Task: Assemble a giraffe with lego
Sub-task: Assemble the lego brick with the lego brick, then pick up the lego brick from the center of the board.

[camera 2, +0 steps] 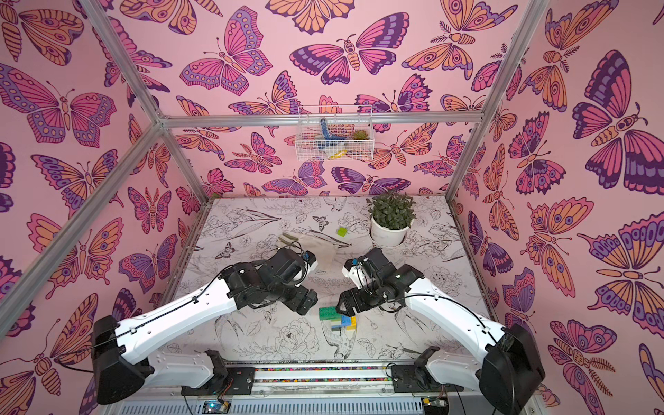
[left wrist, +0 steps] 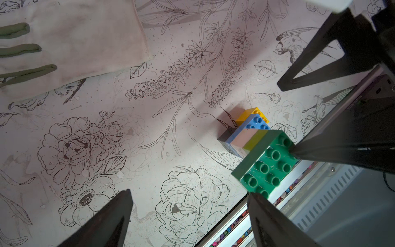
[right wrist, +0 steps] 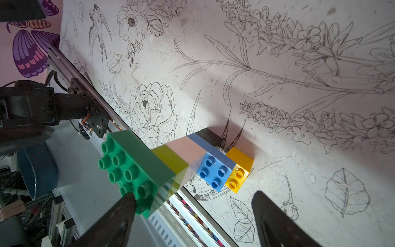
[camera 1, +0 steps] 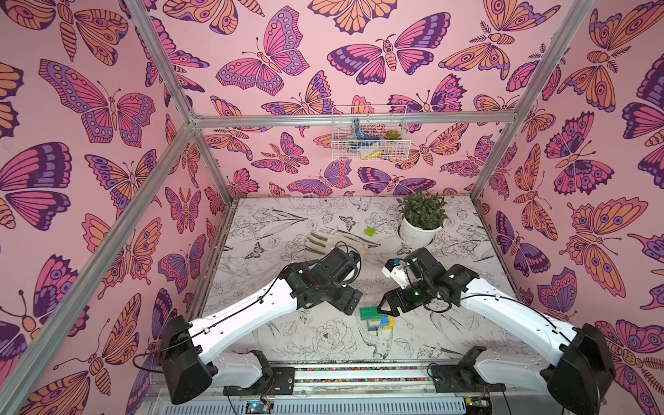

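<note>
The giraffe (camera 1: 374, 318) (camera 2: 336, 318) stands upright on the table near the front middle. Its black and yellow legs carry a blue body, a white-and-lime neck and a dark green head (left wrist: 267, 169) (right wrist: 132, 169). My left gripper (camera 1: 347, 303) (left wrist: 189, 192) is open just left of it, with one fingertip (left wrist: 256, 200) close by the end of the head and nothing between the jaws. My right gripper (camera 1: 383, 309) (right wrist: 194, 193) is open on the giraffe's right. One of its fingertips (right wrist: 126, 203) is against the head; the other stands apart from the figure. A loose lime lego brick (camera 1: 369, 231) lies far back.
A white glove with green fingers (camera 1: 330, 244) lies behind my left gripper. A potted plant (camera 1: 418, 230) stands at the back right. A wire basket (camera 1: 370, 136) hangs on the back wall. The table's front rail (camera 1: 359, 373) runs just in front of the giraffe.
</note>
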